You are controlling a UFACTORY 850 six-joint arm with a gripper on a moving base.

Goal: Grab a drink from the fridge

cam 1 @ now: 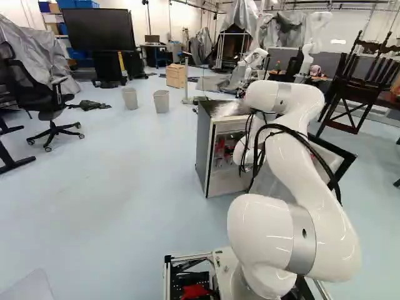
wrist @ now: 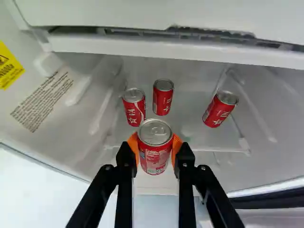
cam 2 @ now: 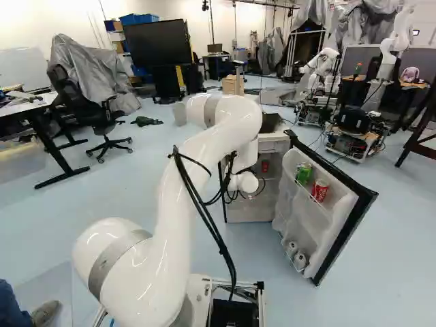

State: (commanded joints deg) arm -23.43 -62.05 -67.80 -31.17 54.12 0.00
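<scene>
The jaws are clamped on a red can (wrist: pixel 155 154), an orange pad (wrist: pixel 133 145) against either side of its body, probably to carry it upright without tipping. It is at the front of the fridge (cam 1: pixel 203 140), so a straight pull back should spare the two cans (wrist: pixel 134 108) just behind and the lone can (wrist: pixel 218 111) off to one side. The white ledge (wrist: pixel 166 54) above could catch a high lift; the open door (cam 2: pixel 334 212), bearing a green can (cam 2: pixel 304 173), flanks the way out. Beyond stands another robot (cam 2: pixel 354 139).
</scene>
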